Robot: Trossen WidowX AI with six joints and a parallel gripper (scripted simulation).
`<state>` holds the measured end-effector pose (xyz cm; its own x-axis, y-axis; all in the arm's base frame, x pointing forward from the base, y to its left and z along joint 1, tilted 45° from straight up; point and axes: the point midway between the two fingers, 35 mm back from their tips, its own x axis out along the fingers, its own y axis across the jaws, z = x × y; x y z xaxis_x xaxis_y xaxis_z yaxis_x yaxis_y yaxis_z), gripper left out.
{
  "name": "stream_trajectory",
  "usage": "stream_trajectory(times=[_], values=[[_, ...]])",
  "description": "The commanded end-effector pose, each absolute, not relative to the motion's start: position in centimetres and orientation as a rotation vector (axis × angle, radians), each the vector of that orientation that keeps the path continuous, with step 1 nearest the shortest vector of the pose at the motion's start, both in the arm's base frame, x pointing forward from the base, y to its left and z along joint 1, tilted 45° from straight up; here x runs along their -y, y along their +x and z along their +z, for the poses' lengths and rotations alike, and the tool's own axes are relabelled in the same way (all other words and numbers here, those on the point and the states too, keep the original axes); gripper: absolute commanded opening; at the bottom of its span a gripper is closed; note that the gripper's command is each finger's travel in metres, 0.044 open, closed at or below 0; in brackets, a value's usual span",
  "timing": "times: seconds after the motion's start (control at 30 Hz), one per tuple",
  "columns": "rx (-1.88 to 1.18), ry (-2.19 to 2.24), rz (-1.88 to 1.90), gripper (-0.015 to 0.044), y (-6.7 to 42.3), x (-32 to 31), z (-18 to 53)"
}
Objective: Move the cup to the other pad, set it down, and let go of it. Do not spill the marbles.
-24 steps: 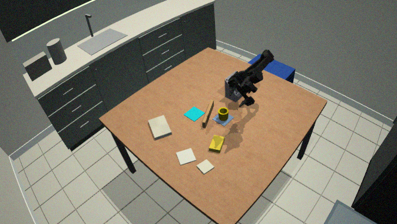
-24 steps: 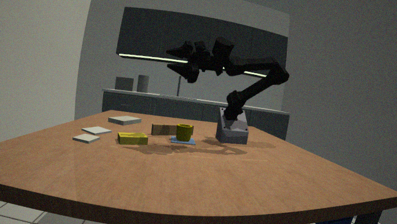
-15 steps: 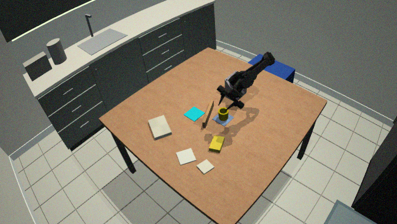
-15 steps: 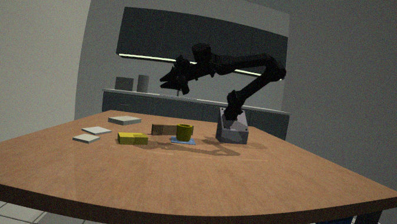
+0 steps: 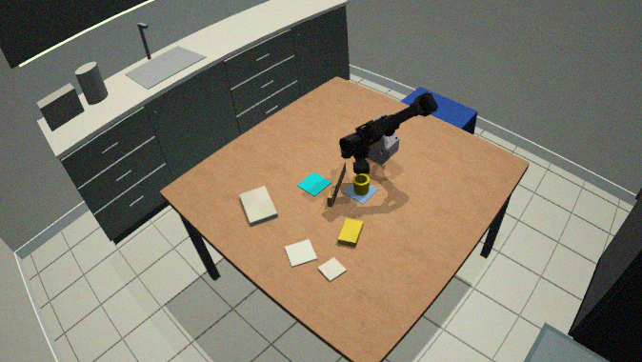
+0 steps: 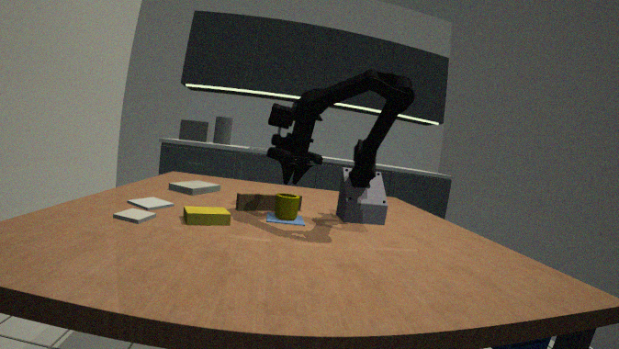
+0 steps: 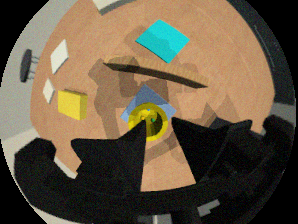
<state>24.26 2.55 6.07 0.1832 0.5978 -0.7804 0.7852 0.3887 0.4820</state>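
Observation:
A yellow cup (image 5: 361,185) (image 6: 287,208) (image 7: 149,119) stands upright on a pale blue pad (image 5: 371,192) (image 6: 298,222) (image 7: 141,96) near the middle of the table. A cyan pad (image 5: 313,184) (image 7: 162,39) lies to its left, beyond a thin upright wooden wall (image 5: 337,185) (image 6: 254,201) (image 7: 160,72). My gripper (image 5: 361,169) (image 6: 294,179) (image 7: 158,121) hangs straight above the cup, pointing down, a short way clear of the rim. Its fingers are partly open with nothing between them. In the wrist view I look down into the cup, but cannot make out the marbles clearly.
A yellow block (image 5: 351,231) (image 6: 207,215) (image 7: 71,104) lies in front of the cup. Three white slabs (image 5: 257,204) (image 5: 300,251) (image 5: 331,269) lie further left and front. The arm's grey base (image 5: 387,149) (image 6: 363,204) stands just behind the cup.

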Motion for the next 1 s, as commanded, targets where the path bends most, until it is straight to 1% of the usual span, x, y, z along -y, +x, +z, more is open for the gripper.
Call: stream_trajectory(times=[0.0,0.4,0.97], values=[[-1.657,1.512,-0.311,0.0167,22.4,-3.3,5.8],[-1.657,1.512,-0.312,0.0167,22.3,-3.4,5.7],[-1.655,1.51,-0.315,0.0167,22.7,-5.2,3.6]])
